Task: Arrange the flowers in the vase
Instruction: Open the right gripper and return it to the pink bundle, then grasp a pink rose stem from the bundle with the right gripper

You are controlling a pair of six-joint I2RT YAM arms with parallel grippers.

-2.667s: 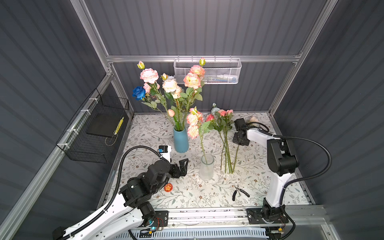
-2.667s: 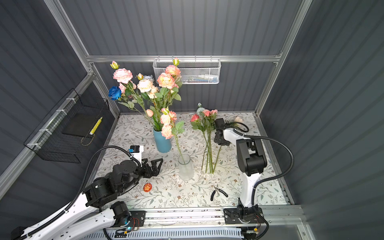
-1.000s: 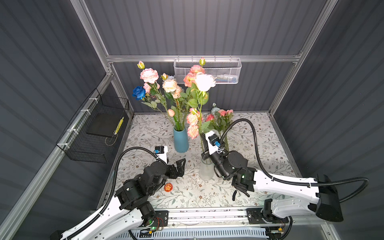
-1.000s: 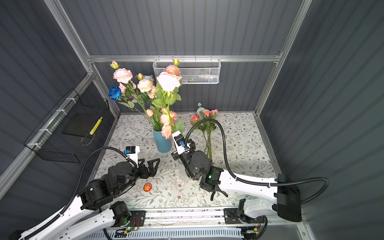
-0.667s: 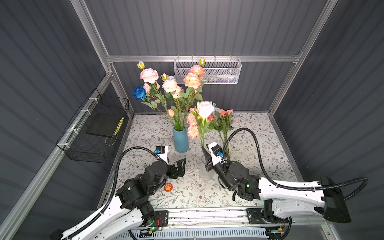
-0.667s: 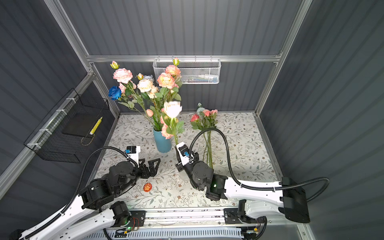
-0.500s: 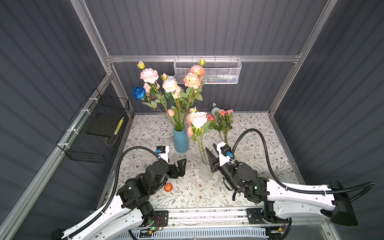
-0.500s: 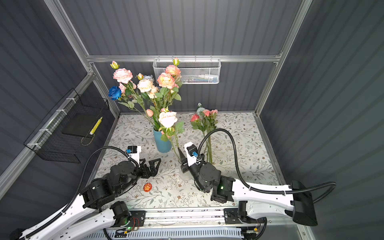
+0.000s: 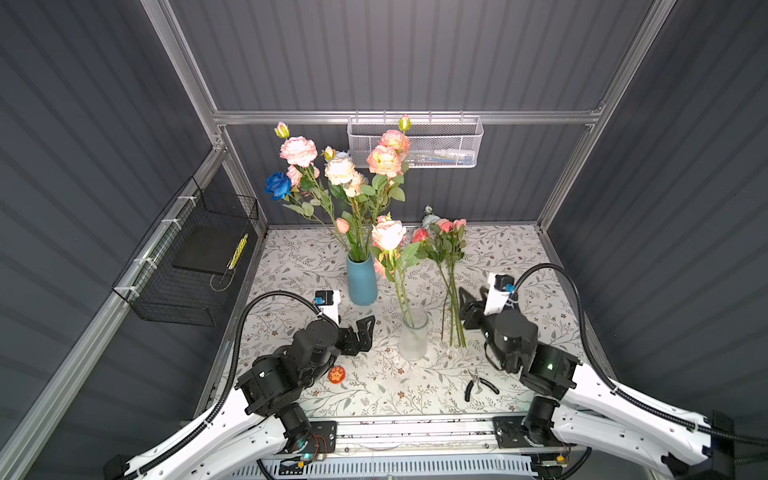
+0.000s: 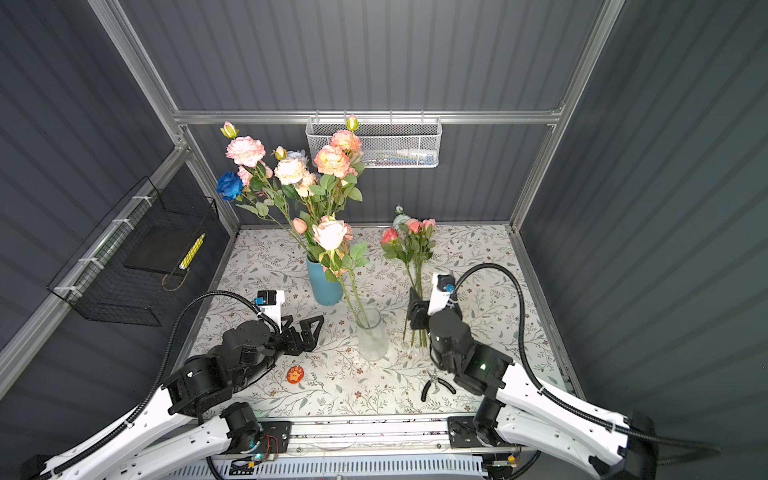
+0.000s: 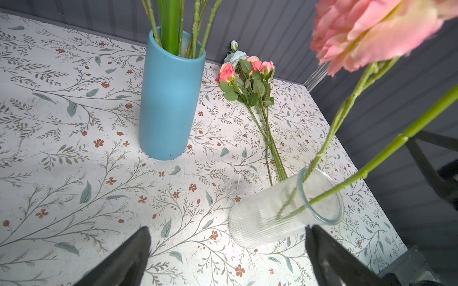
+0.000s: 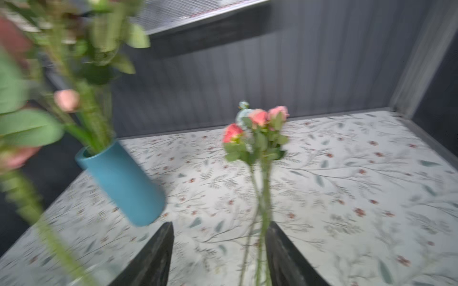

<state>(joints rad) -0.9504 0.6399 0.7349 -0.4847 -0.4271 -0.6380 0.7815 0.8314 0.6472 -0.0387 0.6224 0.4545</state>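
The right end effector (image 12: 220, 226) moves fast, high over the bench (image 9: 519, 257) with its jaws parted and nothing clamped. The thin green stems of the loose bunch (image 9: 452, 291) lie on the bench just in front of it, running up between the two fingers in the blurred right wrist view. The left end effector (image 9: 369, 331) is spread wide and empty, near the glass vase (image 9: 413, 336) but apart from it. That vase holds two stems, and their cream-pink bloom (image 9: 388, 235) leans toward the blue vase (image 9: 361, 280), which holds the tall pink, peach, cream and blue flowers (image 9: 340, 174). The small coral roses of the loose bunch lie well back toward the rear wall. The likeliest fault is that the jaws close across the bunched stems and lift several flowers instead of one, or pinch so near the cut ends that the heads droop and swing. The glass vase looks light and its load top-heavy, so a stem pushed in at an angle, or the right arm brushing the leaning stalks, could tip it, since nothing steadies it. Leaves from both vases crowd the air above its mouth. Black pliers (image 9: 478, 384) lie near the right arm and an orange disc (image 9: 336, 374) near the left arm, both clear of the work.
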